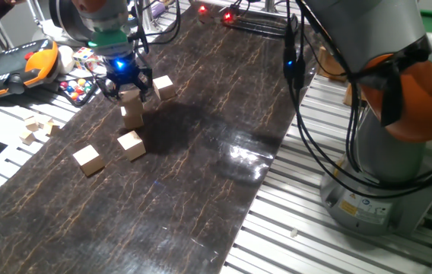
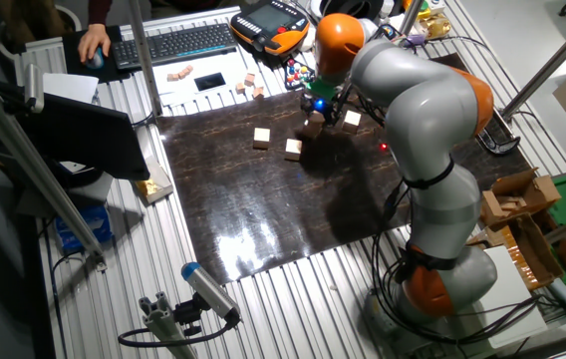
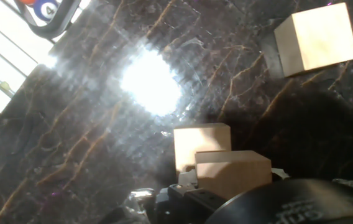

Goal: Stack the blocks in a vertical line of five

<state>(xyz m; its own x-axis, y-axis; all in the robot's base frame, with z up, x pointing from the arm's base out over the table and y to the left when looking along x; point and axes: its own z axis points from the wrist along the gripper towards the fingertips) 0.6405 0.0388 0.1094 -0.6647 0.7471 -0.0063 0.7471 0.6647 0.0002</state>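
In the upper left of one fixed view, the gripper point(image 1: 130, 86) is seen lowered over the dark marbled mat point(image 1: 201, 175), with a tan block point(image 1: 130, 95) held between its narrowed jaws. That held block appears to be set directly above a second block point(image 1: 133, 116), so that a short column of two is formed (whether the upper cube already rests fully on the lower one cannot be told). The hand view supports this: two tan faces are shown at the lower centre of the frame, the nearer point(image 3: 232, 173) slightly offset from the farther point(image 3: 201, 144), which suggests the alignment is not yet exact.

Three more blocks are left lying singly on the mat: one just right of the gripper point(image 1: 163, 87), one below the column point(image 1: 131, 144), and one farther to the lower left point(image 1: 88, 159). They are kept apart from the column, presumably so each can be approached from above without the stack being knocked.

The task is judged to be at an early stage, with two of five levels in place at most.
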